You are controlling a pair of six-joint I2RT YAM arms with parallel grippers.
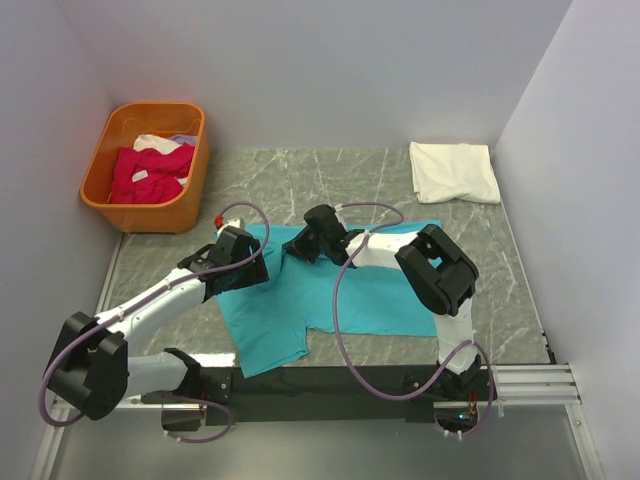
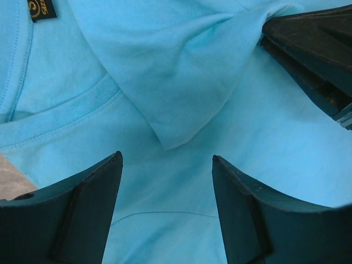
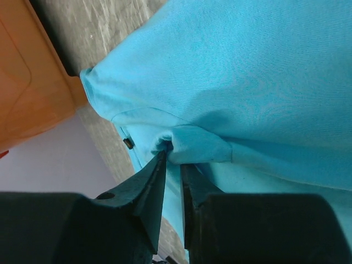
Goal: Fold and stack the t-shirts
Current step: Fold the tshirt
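Step in hand, as judged: the first fold of the teal t-shirt (image 1: 375, 298). It lies spread on the tabletop (image 1: 300, 180) toward the near edge, roughly midway between the left and right edges.

Findings:
- Right gripper (image 3: 172, 157): the jaws are drawn almost together on a small raised pinch of teal cloth, so it has a grip on the shirt.
- Left gripper (image 2: 166, 159): the jaws stand wide apart just above the cloth beside the ribbed collar (image 2: 66, 110) and hold nothing. A loose flap lies just ahead of the fingertips.
- The two grippers work near each other at the shirt's far left part.
- White t-shirt (image 1: 455, 172): it lies folded at the far right corner.
- Magenta t-shirts (image 1: 150, 172): they lie in the orange basket (image 1: 150, 215) at the far left corner.

Recommendations:
- The left gripper should take a matching pinch on the same edge before anything is lifted.
- Both pinches should rise level, and the edge should be carried across taut so the cloth lands flat instead of bunching.
- The right pinch is small and may slip under load.
- Clearance between the two sets of fingers needs watching.

Markings:
- Neck label (image 2: 41, 8): it is dark with a gold emblem and gold lettering. The frame edge cuts it off, and it cannot be read.
- Dark tab (image 3: 127, 143): it sits at the shirt's edge and is too small to read.
- No other writing is noted.
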